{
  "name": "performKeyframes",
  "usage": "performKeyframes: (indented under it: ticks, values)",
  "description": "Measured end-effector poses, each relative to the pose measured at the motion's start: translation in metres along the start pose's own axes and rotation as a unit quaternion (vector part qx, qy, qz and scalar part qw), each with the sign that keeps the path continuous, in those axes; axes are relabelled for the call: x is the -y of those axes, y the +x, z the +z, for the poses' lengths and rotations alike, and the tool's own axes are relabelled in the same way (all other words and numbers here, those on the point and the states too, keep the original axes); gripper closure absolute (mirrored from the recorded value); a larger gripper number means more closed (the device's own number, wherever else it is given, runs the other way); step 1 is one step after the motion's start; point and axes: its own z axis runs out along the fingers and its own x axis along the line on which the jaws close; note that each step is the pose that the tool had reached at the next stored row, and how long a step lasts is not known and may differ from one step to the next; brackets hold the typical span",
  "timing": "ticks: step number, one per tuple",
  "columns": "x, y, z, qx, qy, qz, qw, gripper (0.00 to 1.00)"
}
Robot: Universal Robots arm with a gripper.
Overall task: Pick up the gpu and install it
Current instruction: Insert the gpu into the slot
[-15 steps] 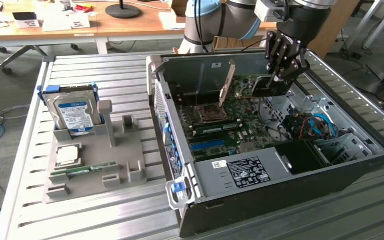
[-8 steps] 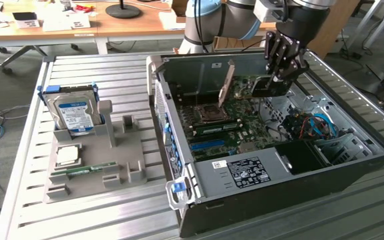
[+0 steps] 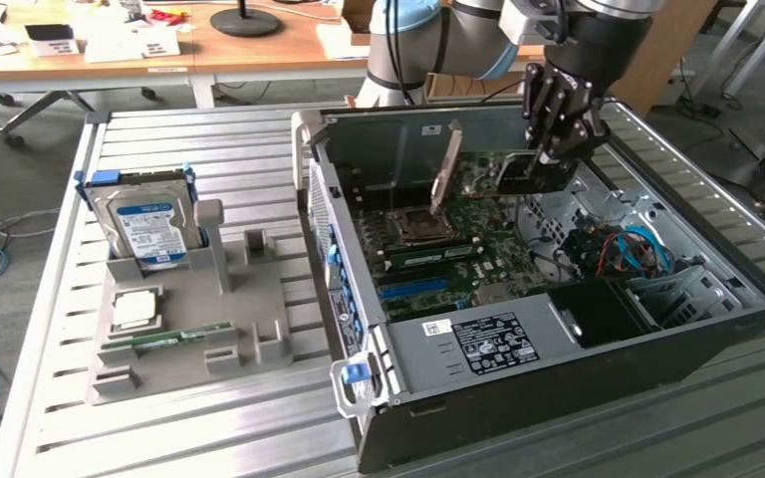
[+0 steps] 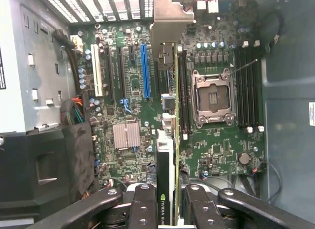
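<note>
My gripper (image 3: pixel 546 159) reaches down into the open computer case (image 3: pixel 556 398) and is shut on the gpu (image 3: pixel 486 175). The gpu is a green card held on edge, with its long silver bracket (image 3: pixel 446 167) pointing toward the case's rear wall. In the wrist view I see the gpu (image 4: pixel 166 155) edge-on between my two black fingers (image 4: pixel 142 207), hanging over the motherboard (image 4: pixel 216 150). It is held in the air well above the slots. Its bracket (image 4: pixel 166 22) does not reach the slotted rear panel. The card's edge does not touch the slot.
The CPU socket (image 4: pixel 211 98) and memory slots (image 4: pixel 248 86) lie beside the card. A small heatsink (image 4: pixel 126 135) and cable bundle (image 4: pixel 74 113) lie on its other side. At the exterior view's left, a grey fixture (image 3: pixel 256 309) holds a hard drive (image 3: pixel 147 227), a processor (image 3: pixel 135 310) and a memory stick (image 3: pixel 170 339).
</note>
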Motion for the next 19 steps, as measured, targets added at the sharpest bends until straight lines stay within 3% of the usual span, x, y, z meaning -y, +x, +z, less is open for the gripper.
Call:
performKeyframes:
  ticks: [19]
  values:
    - [-0.0125, 0.001, 0.0008, 0.0, 0.0, 0.0, 1.0, 0.73]
